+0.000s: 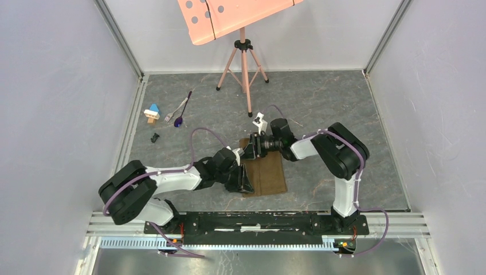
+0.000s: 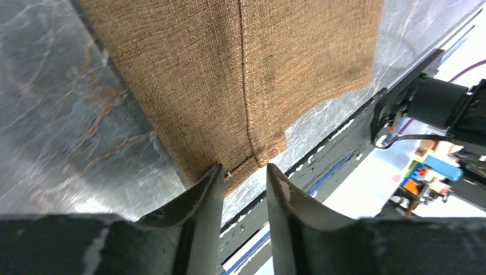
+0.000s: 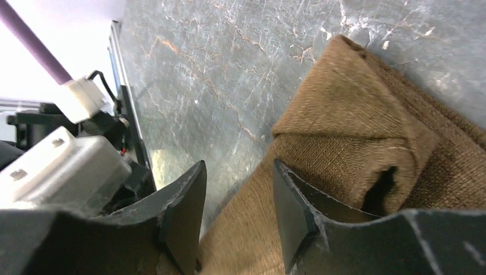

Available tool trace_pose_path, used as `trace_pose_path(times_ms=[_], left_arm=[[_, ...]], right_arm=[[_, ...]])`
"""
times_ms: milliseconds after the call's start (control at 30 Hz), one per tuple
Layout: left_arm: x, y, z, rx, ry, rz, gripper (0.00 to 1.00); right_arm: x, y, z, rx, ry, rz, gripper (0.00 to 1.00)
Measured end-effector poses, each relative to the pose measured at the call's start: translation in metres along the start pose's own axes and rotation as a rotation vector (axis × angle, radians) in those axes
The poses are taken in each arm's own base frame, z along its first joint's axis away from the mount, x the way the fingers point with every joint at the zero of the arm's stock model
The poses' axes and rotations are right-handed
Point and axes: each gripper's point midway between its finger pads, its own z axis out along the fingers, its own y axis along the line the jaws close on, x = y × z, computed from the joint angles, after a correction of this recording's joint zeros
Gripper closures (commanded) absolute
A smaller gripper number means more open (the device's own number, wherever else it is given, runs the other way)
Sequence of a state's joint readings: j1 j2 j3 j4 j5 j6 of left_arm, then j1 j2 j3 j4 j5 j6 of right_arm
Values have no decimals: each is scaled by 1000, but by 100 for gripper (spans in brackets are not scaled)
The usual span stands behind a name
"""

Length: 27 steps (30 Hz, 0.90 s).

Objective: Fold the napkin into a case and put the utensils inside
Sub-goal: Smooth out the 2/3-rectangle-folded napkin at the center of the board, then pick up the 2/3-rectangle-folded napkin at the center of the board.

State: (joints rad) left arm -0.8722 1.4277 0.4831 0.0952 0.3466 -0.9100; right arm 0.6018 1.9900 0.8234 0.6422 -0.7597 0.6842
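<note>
We are looking at the olive-brown napkin [image 1: 269, 175], which is lying flat in layers. Its long way is running from the arms' side to the far side. Both grippers are sitting at the napkin's left long edge, one at each end. The left gripper [image 2: 244, 186] is resting at the napkin's near left corner. Its jaws are standing a little apart, and the corner tip is poking toward the gap, but nothing is being squeezed. The right gripper [image 3: 238, 212] is sitting at the napkin's far left corner, beside a puffy fold that is standing up a bit. Its jaws are about half open with the cloth edge lying between them, and we are not seeing them pinch it. The silver fork [image 1: 173, 112] and the purple spoon [image 1: 179, 119] are lying side by side, well apart from the napkin, off to its left and farther back. Their handles are slanting toward the far side. We are thinking the left arm is nearer to them, so it is likely the one to reach.
</note>
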Motion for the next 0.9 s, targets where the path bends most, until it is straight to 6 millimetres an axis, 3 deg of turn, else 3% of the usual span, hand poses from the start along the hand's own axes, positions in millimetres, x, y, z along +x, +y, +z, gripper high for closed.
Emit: trace_pose_path(times_ms=[67,200,333,433,467,533,667,767,900], left_arm=[[1,0,-9,-28,1,23,45],[-1,-5,-27,-59,2,61,37],[-11,-17,-38,-75,-9,98,34],[-17,-21,-42,-91,-15,119,32],[-18,-22,-42,-96,-15,122,24],[-22,-26,-40,-97,-13,125,16],[-34,-42,-25,-109,3,136,18],[-36,-63,-5,-158,17,183,26],[-29,-95,25,-235,27,228,27]], right_arm=[[-4,3,-8,37,5,-24,35],[-26,22,-37,82,-31,-104,28],[-53,38,-84,115,-130,-197,25],[-46,18,-121,190,-171,-184,27],[-38,9,-129,215,-169,-163,27],[-13,-14,-147,281,-149,-98,27],[33,-49,-174,436,-84,18,27],[36,-71,-202,589,-120,49,21],[21,-87,-242,790,-222,22,14]])
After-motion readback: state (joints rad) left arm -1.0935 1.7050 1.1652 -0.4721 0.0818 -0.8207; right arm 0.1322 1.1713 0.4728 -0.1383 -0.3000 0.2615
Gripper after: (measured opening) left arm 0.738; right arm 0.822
